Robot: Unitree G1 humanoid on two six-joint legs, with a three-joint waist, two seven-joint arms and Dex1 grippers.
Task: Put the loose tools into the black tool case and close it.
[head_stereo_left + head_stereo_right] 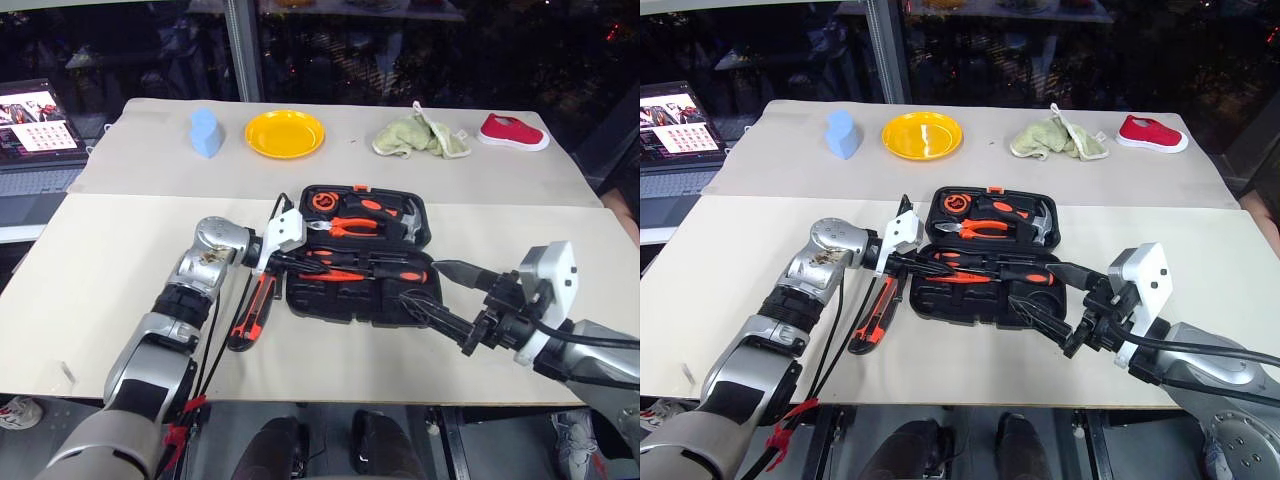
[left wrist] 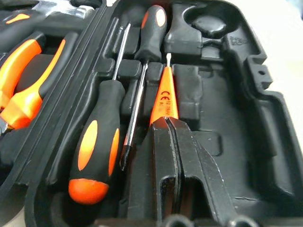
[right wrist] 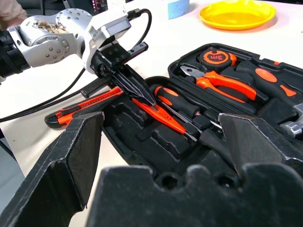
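Tape measure (image 3: 215, 58) reads "3m" | left claw (image 3: 147, 100) clenched on tester pen (image 2: 165, 97) | right claw (image 1: 425, 290) released

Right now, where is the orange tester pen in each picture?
Left eye: orange tester pen in the case's front half.
Right eye: same spot.
Left wrist: ahead of the shut left gripper.
Right wrist: beside the screwdrivers.
Shared landmark: orange-handled pliers.

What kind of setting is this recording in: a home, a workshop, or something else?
Probably a lab or demo space at night: a paper-covered table holding unrelated props such as a yellow plate and a red shoe, a laptop beside it, and dark glazing behind.
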